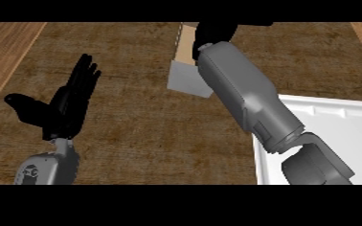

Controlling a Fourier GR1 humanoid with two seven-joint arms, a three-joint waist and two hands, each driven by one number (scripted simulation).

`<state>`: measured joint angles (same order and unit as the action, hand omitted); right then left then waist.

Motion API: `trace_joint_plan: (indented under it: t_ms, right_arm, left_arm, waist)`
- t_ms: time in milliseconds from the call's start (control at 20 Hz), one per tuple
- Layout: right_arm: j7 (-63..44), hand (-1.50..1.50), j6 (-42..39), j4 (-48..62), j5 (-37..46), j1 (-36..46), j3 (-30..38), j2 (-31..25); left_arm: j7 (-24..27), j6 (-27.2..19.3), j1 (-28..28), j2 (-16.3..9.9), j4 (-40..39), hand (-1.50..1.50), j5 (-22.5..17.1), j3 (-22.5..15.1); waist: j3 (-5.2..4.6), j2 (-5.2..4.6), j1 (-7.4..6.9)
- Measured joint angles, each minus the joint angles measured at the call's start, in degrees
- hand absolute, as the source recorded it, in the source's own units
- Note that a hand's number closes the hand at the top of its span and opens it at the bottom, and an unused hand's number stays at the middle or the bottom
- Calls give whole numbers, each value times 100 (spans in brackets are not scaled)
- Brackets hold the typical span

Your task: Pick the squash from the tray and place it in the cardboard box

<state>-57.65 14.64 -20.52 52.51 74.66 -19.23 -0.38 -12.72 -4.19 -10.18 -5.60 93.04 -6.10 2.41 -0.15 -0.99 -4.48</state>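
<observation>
The brown wooden counter [141, 124] fills the view. A white rectangular tray [325, 119] sits at four o'clock. The tan cardboard box [185, 67] lies at twelve o'clock, just beneath the black right hand [216, 31], whose fingers cannot be made out. The squash is hidden. At nine o'clock, the left hand [67, 100] rests open, fingers straight.

Single head view, steeply down on the counter [141, 124], close, forearms entering from below

The tray [332, 119] lies on the counter [141, 124] at the right, near the front. The cardboard box [185, 67] sits behind it, further back (the right forearm [244, 96] covers part of both). The left hand [67, 100] is over the counter, well left of the box.
</observation>
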Motion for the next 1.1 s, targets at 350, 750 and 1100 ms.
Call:
trace_joint_plan:
  t_ms: [350, 750, 1100]
  right_arm:
    - [284, -150, 1695, -293, 471, 119, -74, -14]
    - [573, -150, 3350, -1113, -12, -69, 637, 2]
    - [1067, -150, 4388, -2129, -622, -771, 764, 4]
  left_arm:
    - [-21, -14, 68, -67, 63, 0, -32, 112]
    - [41, -21, 171, -48, 61, 0, -48, 152]
    - [15, -129, 281, 11, 147, 0, 43, 110]
  waist:
    - [13, 4, 92]
    - [22, 33, 202]
    - [21, 81, 293]
